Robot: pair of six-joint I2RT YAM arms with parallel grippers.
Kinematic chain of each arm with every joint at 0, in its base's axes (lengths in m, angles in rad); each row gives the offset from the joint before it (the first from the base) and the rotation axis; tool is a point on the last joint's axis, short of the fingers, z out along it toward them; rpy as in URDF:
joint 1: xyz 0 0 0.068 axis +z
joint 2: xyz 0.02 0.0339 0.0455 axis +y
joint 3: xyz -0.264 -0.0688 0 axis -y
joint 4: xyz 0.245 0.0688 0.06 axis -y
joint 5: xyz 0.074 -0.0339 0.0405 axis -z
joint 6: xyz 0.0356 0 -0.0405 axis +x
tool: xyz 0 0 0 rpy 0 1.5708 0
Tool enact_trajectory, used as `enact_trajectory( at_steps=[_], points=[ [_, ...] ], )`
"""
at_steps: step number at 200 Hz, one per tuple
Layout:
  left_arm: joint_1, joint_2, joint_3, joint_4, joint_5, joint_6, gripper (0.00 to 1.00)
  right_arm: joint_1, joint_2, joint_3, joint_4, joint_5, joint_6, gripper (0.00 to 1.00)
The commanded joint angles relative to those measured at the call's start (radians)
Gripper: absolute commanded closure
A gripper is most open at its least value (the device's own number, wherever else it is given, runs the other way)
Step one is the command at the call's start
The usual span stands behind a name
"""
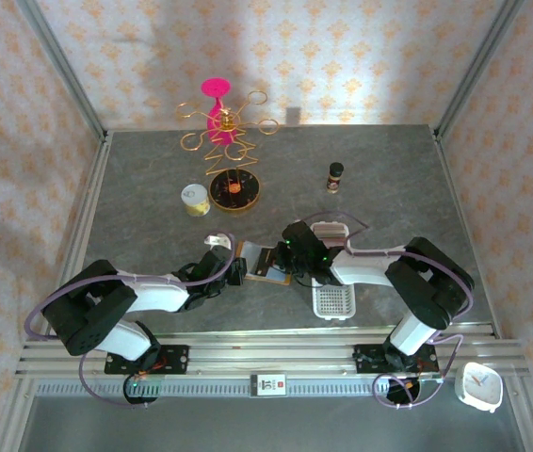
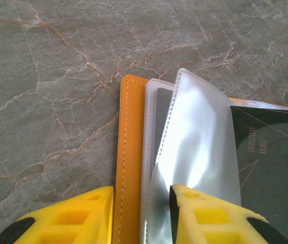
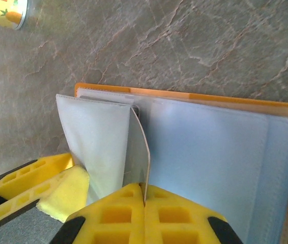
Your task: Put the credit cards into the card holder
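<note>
Tabletop (image 1: pixel 135 226) of grey veined stone, from above. Carries the orange card holder (image 1: pixel 248 256), spread open. Left gripper (image 1: pixel 236 271) at the holder's left edge, right gripper (image 1: pixel 290 256) at its middle, both low over it. White slotted tray (image 1: pixel 332 301) just right of the holder, partly under the right arm. Yellow can (image 1: pixel 196 200) and gold wire stand (image 1: pixel 221 127) well beyond the holder's far side.

From the left wrist: yellow fingers (image 2: pixel 78 216) standing apart, with the holder's orange border and the edge of a clear sleeve (image 2: pixel 200 137) in the gap. Cannot tell whether pinching the holder or merely astride it. Dark credit card (image 2: pixel 268 162) along the sleeve's right edge.

From the right wrist: claw pressed together, pinching a thin dark card (image 3: pixel 140 147) seen edge-on. Stands upright against the holder's open pale pockets, just beside a sleeve that stands up from the holder. Left claw's yellow fingers near the holder's left corner.
</note>
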Motion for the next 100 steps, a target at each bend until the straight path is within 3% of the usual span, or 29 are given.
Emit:
enact_trajectory(
  at_steps=[1,58,75,90,100],
  points=[
    [-0.010,0.016,0.008,-0.042,-0.013,-0.003,0.65,0.022,0.037,0.017,-0.061,-0.041,-0.038,1.00],
    [-0.010,0.016,0.006,-0.023,0.034,-0.005,0.65,0.021,0.070,0.052,-0.044,-0.037,-0.054,1.00],
    [-0.011,0.003,0.012,-0.053,0.002,0.002,0.65,0.019,0.075,0.063,-0.028,-0.035,-0.056,1.00],
    [-0.011,-0.026,0.008,-0.071,-0.034,-0.002,0.62,0.016,0.077,0.069,-0.015,-0.029,-0.061,1.00],
    [-0.011,-0.051,-0.006,-0.067,-0.060,-0.013,0.55,0.015,0.083,0.074,-0.011,-0.033,-0.064,1.00]
  ],
)
